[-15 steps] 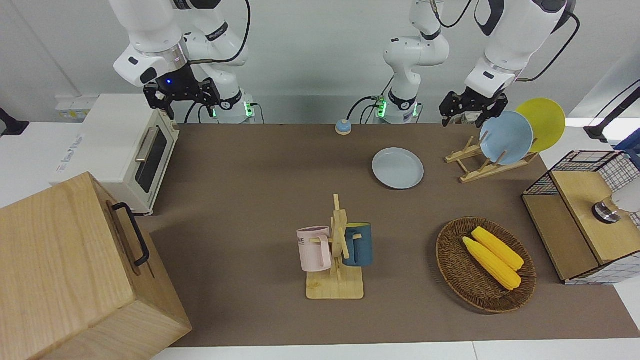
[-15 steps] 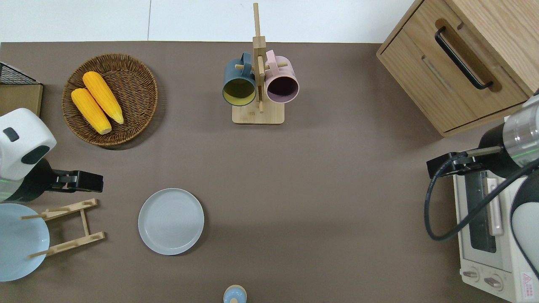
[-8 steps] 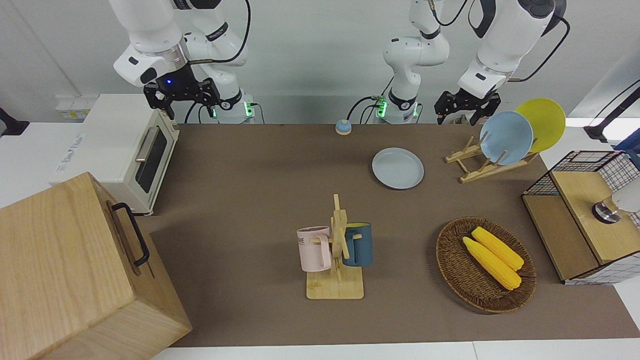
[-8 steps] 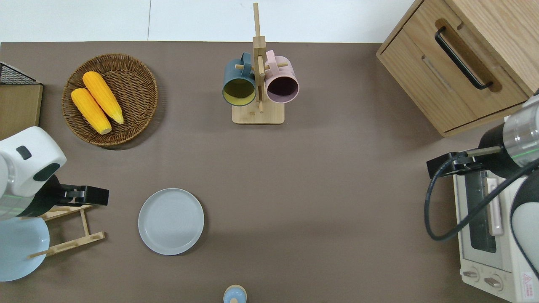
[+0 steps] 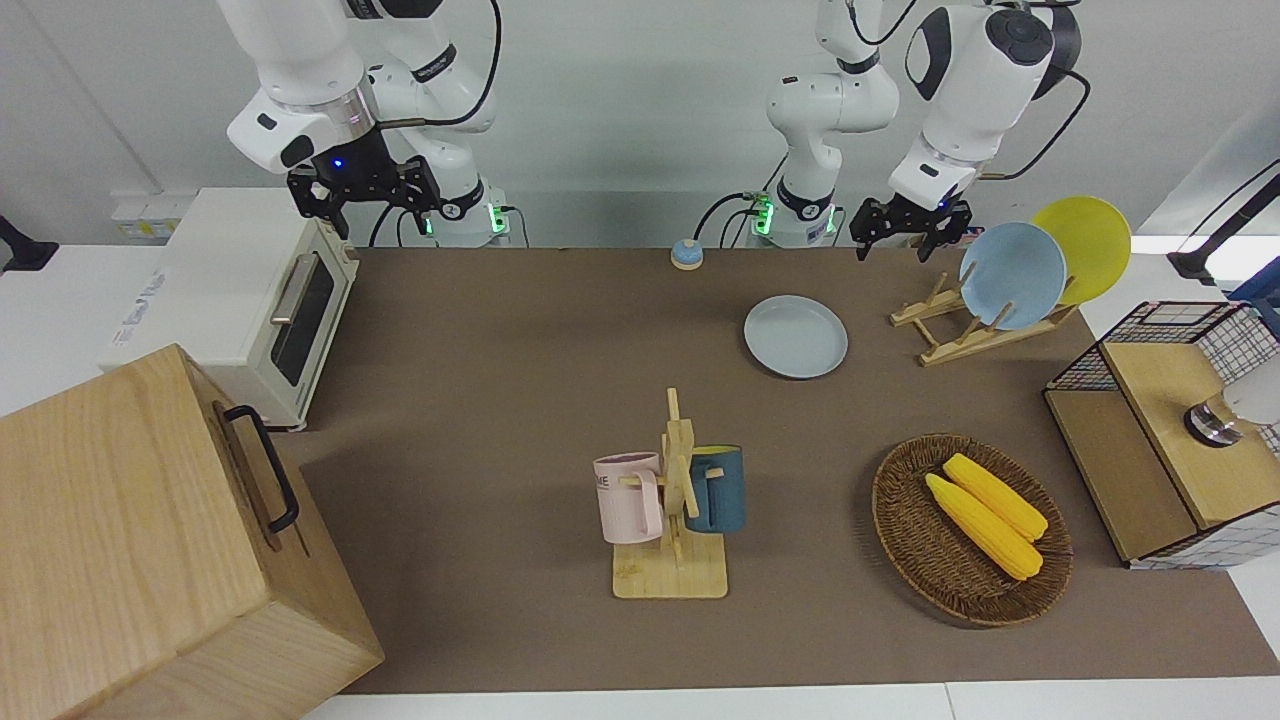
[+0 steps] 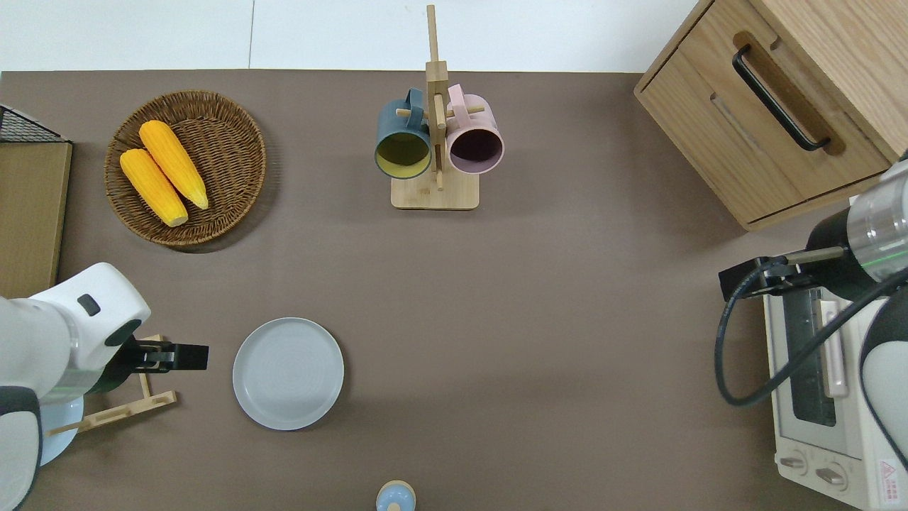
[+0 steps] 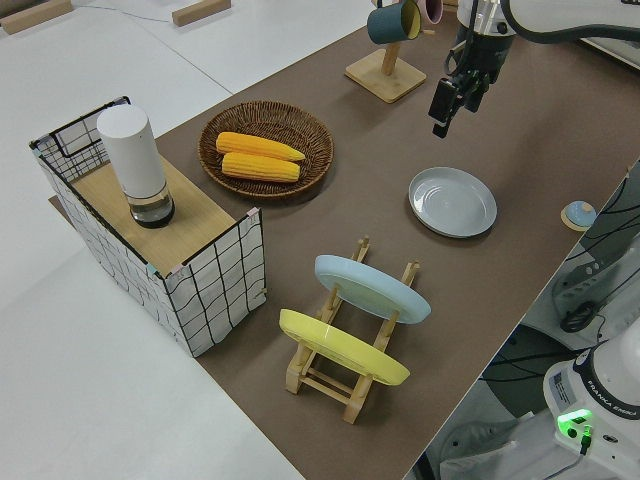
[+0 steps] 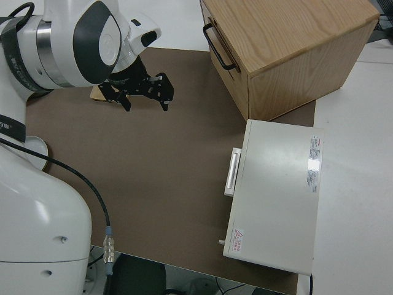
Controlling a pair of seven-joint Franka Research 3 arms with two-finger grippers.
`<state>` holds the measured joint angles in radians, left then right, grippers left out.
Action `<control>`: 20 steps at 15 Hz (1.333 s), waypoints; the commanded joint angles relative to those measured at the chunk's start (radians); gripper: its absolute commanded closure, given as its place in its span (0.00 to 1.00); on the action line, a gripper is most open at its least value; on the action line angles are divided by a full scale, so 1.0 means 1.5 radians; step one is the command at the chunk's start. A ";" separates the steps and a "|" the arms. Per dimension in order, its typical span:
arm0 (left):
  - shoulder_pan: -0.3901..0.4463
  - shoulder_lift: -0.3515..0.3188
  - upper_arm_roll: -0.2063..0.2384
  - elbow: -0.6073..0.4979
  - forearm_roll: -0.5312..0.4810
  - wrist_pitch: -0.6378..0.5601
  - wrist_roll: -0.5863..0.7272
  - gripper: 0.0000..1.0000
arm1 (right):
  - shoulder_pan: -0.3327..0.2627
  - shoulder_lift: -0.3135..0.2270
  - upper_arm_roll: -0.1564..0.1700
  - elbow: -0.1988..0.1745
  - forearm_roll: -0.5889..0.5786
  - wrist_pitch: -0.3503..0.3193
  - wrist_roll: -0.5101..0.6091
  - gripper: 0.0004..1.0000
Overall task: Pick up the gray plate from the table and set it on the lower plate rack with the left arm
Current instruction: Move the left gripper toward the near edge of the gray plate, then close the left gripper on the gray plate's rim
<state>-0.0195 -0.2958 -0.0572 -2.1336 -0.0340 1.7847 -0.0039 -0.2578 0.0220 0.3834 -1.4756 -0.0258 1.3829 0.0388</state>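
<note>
Brown bench [image 6: 567, 319], partly covered by the parked right arm. Light-wood rack [image 6: 135, 404] half hidden under the left arm, directly beneath its fingers [image 6: 190, 357]. Gray plate [image 6: 288, 373]: round, plain, low-rimmed, flat on the bench just beside those fingers. Fingers empty; fully open.

We counted three plates: gray plate [image 5: 796, 337], blue plate [image 5: 1012, 275], yellow plate [image 5: 1092, 243]. Two mugs [image 5: 628, 497], two corn cobs [image 5: 985, 512], one basket [image 5: 905, 530], two arms.
</note>
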 commanded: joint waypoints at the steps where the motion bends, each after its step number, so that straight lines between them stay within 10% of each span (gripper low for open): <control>1: -0.013 -0.030 0.004 -0.106 0.010 0.101 -0.014 0.01 | -0.016 -0.001 0.013 0.004 -0.004 -0.008 0.008 0.02; 20: -0.013 0.069 0.002 -0.321 0.003 0.437 -0.034 0.01 | -0.016 -0.001 0.014 0.005 -0.004 -0.008 0.008 0.02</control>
<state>-0.0213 -0.2182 -0.0595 -2.5814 -0.0341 2.3662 -0.0347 -0.2578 0.0220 0.3834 -1.4756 -0.0258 1.3829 0.0388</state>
